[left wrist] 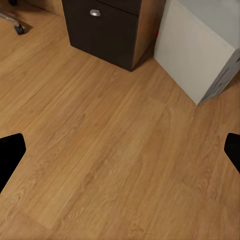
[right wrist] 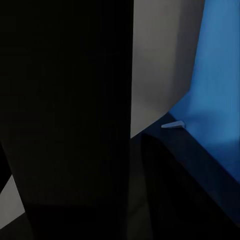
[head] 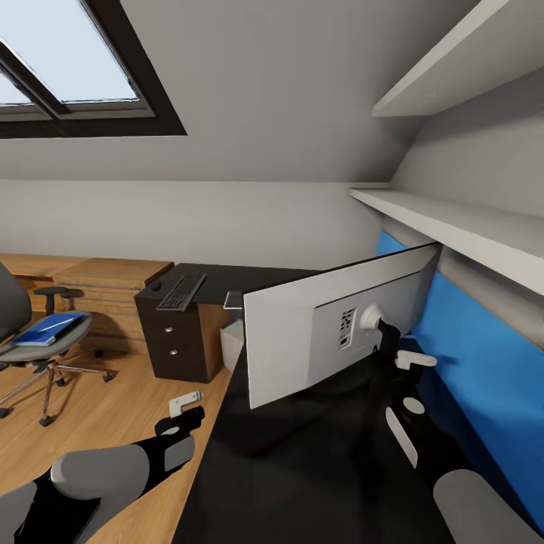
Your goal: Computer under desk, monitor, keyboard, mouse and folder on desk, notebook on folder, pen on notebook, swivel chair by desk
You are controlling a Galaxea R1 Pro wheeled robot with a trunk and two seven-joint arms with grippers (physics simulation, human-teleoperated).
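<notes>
The left arm reaches forward and low over the wood plank floor (left wrist: 110,150) beside the desk (head: 302,453), its left gripper (head: 183,412) hanging above bare boards; in the left wrist view the two black fingertips (left wrist: 11,155) sit at opposite edges with floor between them, so the jaws are spread wide and hold nothing. The right arm stretches along the desk top behind the monitor (head: 302,340), its right gripper (head: 393,344) up at the black stand neck just below the grey back's mount; whether it is clamped there cannot be told, since the right wrist view is mostly a dark blocking surface, with a strip of grey monitor back (right wrist: 160,65) and the blue back panel (right wrist: 215,85). The monitor stands on the desk, tilted, its screen side hidden. The keyboard (head: 181,292) lies on the far desk end above the drawer unit (head: 177,340), a small dark mouse (head: 156,286) just beside it. The white computer (left wrist: 195,50) stands on the floor next to the drawer unit. The blue folder (head: 49,329) rests on the swivel chair (head: 45,355), which the frame's left edge cuts off.
</notes>
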